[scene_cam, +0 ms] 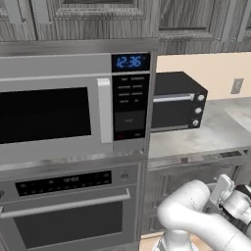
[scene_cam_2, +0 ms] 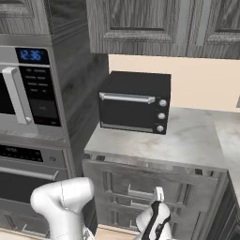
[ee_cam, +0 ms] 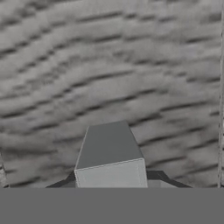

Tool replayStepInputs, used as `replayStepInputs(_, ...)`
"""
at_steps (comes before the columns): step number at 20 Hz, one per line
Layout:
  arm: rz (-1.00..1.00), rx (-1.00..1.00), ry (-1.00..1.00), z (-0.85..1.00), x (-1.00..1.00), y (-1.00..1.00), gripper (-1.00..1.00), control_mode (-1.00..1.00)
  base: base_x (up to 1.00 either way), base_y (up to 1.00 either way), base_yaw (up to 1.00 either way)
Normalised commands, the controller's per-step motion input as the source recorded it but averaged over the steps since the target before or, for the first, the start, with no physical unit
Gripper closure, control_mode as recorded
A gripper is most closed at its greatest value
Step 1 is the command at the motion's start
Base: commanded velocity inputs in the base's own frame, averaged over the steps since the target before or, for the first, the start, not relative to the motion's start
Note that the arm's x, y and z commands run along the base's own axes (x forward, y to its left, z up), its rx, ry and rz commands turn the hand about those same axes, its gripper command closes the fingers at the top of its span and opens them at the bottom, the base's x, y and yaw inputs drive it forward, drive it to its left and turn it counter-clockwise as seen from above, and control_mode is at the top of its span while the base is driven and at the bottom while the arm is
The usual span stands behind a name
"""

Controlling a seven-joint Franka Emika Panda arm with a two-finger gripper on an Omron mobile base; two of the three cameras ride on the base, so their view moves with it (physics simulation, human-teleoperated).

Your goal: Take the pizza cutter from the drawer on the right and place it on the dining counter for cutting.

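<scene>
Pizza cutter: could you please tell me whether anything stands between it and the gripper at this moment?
Yes. The grey wood-grain drawer front blocks the way and is only slightly open, so the cutter inside is hidden. The white two-finger gripper sits at the drawer's silver bar handle, seemingly clamped on it.

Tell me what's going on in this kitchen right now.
The robot arm has its gripper up against the drawer front under the grey worktop, at its silver handle. The hand view looks straight at the wood-grain front with the handle's end between the fingertips, so the jaws seem shut on it. The drawer is only slightly open, so the cutter has not been fetched yet. A black toaster oven sits on the worktop above, with a microwave and an oven to the left.
</scene>
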Motion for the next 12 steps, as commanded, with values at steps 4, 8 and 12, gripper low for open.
replayStepInputs(4,0.0,0.0,0.0,0.0,-0.57,-0.41,1.0,-1.0,0.0,0.0,0.0)
replayStepInputs(8,0.0,0.0,0.0,-0.01,-0.54,-0.37,1.0,-1.0,0.0,0.0,0.0)
replayStepInputs(12,0.0,0.0,0.0,-0.03,-0.56,-0.35,1.0,-1.0,0.0,0.0,0.0)
